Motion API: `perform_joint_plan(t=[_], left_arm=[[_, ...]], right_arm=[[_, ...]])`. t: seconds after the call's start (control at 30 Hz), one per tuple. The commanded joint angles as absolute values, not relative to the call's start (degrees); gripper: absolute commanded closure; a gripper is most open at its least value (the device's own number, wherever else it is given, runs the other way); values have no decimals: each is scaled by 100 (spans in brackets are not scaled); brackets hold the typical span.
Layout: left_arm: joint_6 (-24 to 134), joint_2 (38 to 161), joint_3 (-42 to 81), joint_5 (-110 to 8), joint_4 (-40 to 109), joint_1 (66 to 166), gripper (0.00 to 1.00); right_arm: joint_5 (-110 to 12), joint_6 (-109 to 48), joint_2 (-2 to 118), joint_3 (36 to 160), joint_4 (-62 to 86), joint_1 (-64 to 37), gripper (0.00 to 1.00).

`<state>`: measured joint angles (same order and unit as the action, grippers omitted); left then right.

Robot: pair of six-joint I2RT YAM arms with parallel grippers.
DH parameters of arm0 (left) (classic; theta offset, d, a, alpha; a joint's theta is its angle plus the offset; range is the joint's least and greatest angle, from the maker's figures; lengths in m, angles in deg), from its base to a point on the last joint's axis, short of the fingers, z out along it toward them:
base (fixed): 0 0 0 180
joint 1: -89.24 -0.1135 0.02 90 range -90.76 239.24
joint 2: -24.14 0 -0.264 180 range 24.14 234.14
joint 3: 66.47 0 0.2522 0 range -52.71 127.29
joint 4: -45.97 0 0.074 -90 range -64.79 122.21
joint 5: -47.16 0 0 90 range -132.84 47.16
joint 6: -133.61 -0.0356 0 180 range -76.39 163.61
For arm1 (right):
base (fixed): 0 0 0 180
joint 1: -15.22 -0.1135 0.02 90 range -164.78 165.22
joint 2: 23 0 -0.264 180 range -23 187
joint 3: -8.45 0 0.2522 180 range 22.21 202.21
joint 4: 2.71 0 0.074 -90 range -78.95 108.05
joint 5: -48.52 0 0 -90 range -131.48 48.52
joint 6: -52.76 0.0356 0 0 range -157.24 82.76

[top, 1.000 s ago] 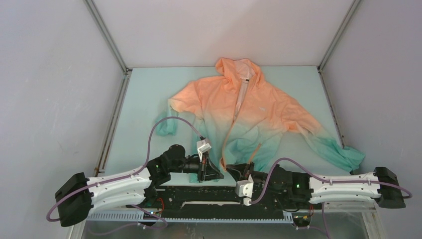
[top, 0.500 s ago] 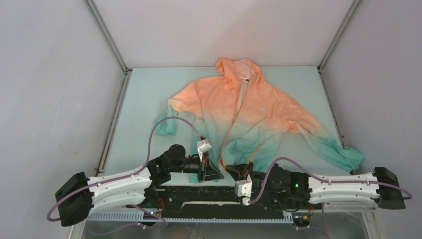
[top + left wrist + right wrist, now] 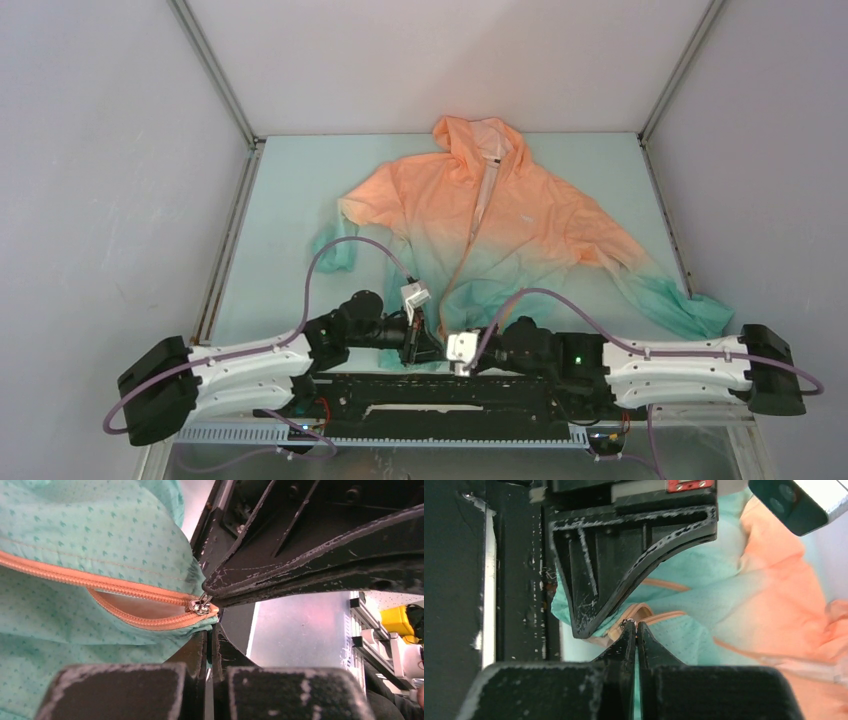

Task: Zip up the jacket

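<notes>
Since the earlier frame, the right claw (image 3: 447, 345) has moved to the left along the near edge of the bench (image 3: 290, 190), and it now meets the left claw (image 3: 425, 345) at the hem of the jacket (image 3: 480, 215). Its jaws, which stood a little apart before, are now pressed together. In the right wrist view the two fingertips (image 3: 630, 632) close on the small metal slider (image 3: 628, 624) at the bottom end of the orange zipper (image 3: 659, 616), so this claw holds the slider or its tab; I cannot tell which of the two. The left claw is also closed narrow, as it was one second ago, and it pinches the mint-teal hem just beside the slider. In the left wrist view the slider (image 3: 201, 605) sits directly above the closed fingertips (image 3: 197, 645) of that claw, and the two orange zipper tapes (image 3: 100, 582) run away from it to the left and open apart from each other. The black finger of the right claw (image 3: 310, 570) lies across the upper right of this view, with its tip touching the slider. The jacket lies flat on the bench beyond both claws, with the peach-orange hood (image 3: 478, 135) at the far side and the hem at the claws. Its front is open, and one teal cuff (image 3: 705, 315) lies far to the right of the right claw.
</notes>
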<state>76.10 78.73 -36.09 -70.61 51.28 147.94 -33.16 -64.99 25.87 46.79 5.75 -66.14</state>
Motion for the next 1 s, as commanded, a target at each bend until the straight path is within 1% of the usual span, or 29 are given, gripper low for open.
perform_joint_plan(t=[0.0,0.07,0.1,0.17,0.23,0.4,0.5,0.53,0.57,0.6,0.67,0.77,0.83,0.87,0.9,0.93,0.97], left_arm=[[7480,8339,-3422,-6831,4810,15061,100],[7535,8554,-3406,-6739,4882,15210,100],[7597,8631,-3427,-6724,4966,15292,100],[7691,8732,-3449,-6646,5089,15486,100],[7717,8761,-3469,-6468,5089,15725,100],[7757,8618,-3612,-6168,5006,15814,100],[7807,8354,-3716,-5736,5015,15823,100],[7803,8240,-3769,-5570,5014,15851,98],[7752,8078,-3771,-5281,4922,15928,90],[7655,7833,-3786,-4940,4788,16043,80],[7517,7491,-3865,-4493,4683,16188,64],[7397,7007,-4025,-3864,4552,16337,51],[7330,6715,-4029,-3329,4292,16610,46],[7316,6597,-3995,-2915,4109,16805,36],[7303,6495,-3938,-2444,3875,17033,22],[7321,6440,-3849,-1883,3595,17251,15],[7368,6447,-3706,-1360,3324,17468,13]], right_arm=[[-2837,-4475,3143,5456,1182,-6373,100],[-2897,-3835,3420,5673,1453,-6049,100],[-3127,-3555,3554,5785,1629,-5776,100],[-3185,-3170,3845,5913,1855,-5552,100],[-3574,-2886,4103,5943,1972,-5248,100],[-3693,-2487,3906,5736,1763,-5331,100],[-4064,-2312,3690,5618,1558,-5275,100],[-4280,-2225,3671,5615,1535,-5254,100],[-4423,-2104,3669,5614,1528,-5228,100],[-4605,-1963,3683,5610,1536,-5185,100],[-4686,-1768,3718,5612,1558,-5162,100],[-4800,-1422,3708,5623,1648,-5079,100],[-4887,-1284,3704,5673,1777,-5013,100],[-4958,-1241,3705,5714,1861,-4963,100],[-5029,-1197,3699,5757,1936,-4926,100],[-5110,-1134,3702,5818,2052,-4870,100],[-5167,-1049,3714,5869,2139,-4810,100]])
